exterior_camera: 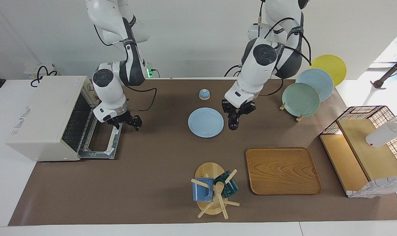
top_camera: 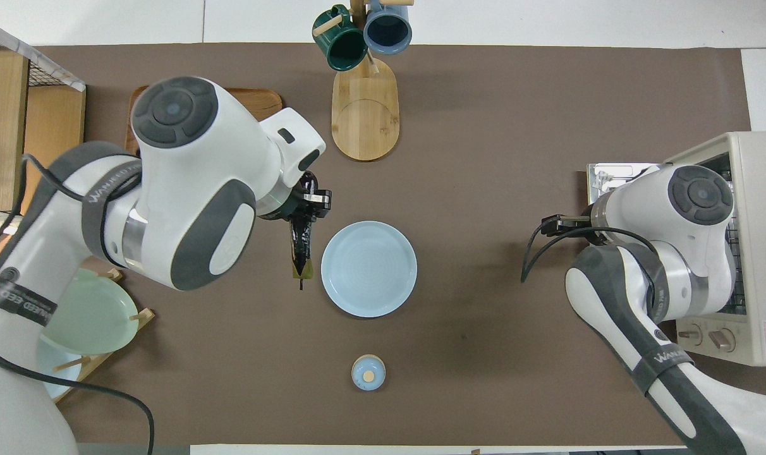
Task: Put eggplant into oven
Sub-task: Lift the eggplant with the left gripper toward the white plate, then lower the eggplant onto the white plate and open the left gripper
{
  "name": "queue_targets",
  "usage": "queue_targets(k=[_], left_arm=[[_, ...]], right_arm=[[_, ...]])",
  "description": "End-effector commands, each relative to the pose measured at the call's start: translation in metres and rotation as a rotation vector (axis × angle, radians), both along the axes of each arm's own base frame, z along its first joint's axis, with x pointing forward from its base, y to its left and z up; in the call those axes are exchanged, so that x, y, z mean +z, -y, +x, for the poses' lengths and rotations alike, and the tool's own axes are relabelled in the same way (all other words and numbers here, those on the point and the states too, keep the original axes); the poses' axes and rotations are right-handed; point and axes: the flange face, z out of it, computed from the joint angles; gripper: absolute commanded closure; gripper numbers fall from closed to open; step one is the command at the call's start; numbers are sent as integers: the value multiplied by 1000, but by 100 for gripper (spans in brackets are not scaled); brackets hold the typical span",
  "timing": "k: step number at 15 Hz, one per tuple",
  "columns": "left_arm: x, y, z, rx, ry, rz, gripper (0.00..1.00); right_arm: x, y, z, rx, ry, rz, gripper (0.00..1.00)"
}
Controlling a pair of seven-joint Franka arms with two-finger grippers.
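the left end effector [exterior_camera: 235, 115] pinches the eggplant [exterior_camera: 232, 123] around its middle, so the vegetable lies roughly level in the air just beside the pale blue plate [exterior_camera: 205, 122], at the plate's edge toward the left arm's end of the desk [exterior_camera: 152, 170]. the right end effector [exterior_camera: 126, 122] has its fingers spread and carries nothing; it sits just over the oven's lowered door [exterior_camera: 102, 144]. the oven [exterior_camera: 44, 114] stands wide open at the right arm's end, its wire rack bare. so the pickup and door opening look done. what remains, by my reading, is crossing the desk's middle, perhaps by a handover, and setting the eggplant on the rack.
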Motion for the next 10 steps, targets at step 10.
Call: queue_targets(k=[10], left_arm=[[-99, 64, -103, 43, 117, -76, 100]], right_arm=[[122, 5, 7, 96, -48, 19, 0]])
